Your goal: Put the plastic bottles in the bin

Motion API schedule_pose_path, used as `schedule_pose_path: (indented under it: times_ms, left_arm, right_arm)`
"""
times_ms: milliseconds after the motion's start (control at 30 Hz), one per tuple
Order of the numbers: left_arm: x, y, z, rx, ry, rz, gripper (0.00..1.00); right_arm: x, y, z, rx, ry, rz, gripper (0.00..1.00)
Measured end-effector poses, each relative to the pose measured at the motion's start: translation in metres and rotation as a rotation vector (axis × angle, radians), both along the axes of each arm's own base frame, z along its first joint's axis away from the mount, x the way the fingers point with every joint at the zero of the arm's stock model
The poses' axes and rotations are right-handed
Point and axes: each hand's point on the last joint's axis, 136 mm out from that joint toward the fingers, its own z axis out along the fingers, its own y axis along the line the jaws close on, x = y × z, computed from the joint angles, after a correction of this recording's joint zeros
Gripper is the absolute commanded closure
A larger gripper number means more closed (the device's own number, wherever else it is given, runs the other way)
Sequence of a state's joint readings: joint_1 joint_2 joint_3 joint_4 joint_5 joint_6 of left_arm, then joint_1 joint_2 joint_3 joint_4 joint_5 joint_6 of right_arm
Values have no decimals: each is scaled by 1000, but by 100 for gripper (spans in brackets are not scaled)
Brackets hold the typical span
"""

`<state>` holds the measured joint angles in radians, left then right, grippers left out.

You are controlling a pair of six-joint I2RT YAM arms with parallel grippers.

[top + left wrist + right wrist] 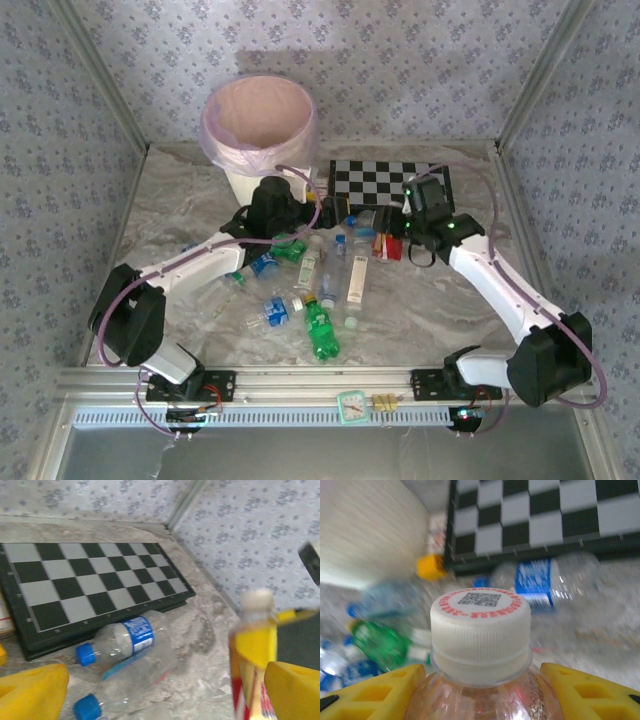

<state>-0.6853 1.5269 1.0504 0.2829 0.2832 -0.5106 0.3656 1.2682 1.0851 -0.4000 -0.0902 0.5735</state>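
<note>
**Top view.** The bin [232, 178] stands at 11 o'clock on the table [450, 310], with the plastic bottles [300, 285] strewn around the middle. At 2 o'clock of that heap, just beside the chessboard [390, 178], the right gripper [398, 238] clamps the red-labelled bottle [386, 248]. From there the bin lies toward 10 o'clock. The left arm [200, 262] has its wrist on that line, so the carry likely needs height to pass over it.

**Left wrist view.** The left gripper [165, 680] gapes wide and holds nothing. A clear bottle [125, 640] with a blue label lies left of centre, just beside the board's edge. At 3 o'clock the red-labelled bottle stands upright with a yellow finger across it.

**Right wrist view.** The two yellow fingers [375, 690] press the bottle's shoulders just under its white cap [480, 630]. A hold this near the neck may let the body swing. It is best to lift straight up and slowly, then travel, and to let go only once the bottle is over the liner's mouth.
</note>
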Motion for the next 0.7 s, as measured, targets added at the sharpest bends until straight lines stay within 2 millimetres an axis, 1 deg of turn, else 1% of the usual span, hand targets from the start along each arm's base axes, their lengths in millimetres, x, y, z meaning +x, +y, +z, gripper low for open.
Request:
schedule_pose_path:
  times_ms: [100,200,300,400,567,700]
  left_arm:
    - [-9,-8,7,-31,-13,-64,0]
    - [-18,-15,11,-56,-22,-123,0]
    - [-28,-22,15,-73,-25,-178,0]
    - [-35,-27,15,-82,-24,-217,0]
    - [-38,-35,1,-70,8,-254,0]
    - [-39,-38,-8,-58,28,-260,1]
  right_arm:
    - [14,5,20,80,-57,-8,52]
    - [25,18,38,153,-93,14,53]
    - [31,32,48,219,-112,45,53]
    - [33,45,47,263,-101,71,53]
    - [29,68,44,310,-79,126,53]
    - [25,82,39,323,-57,165,53]
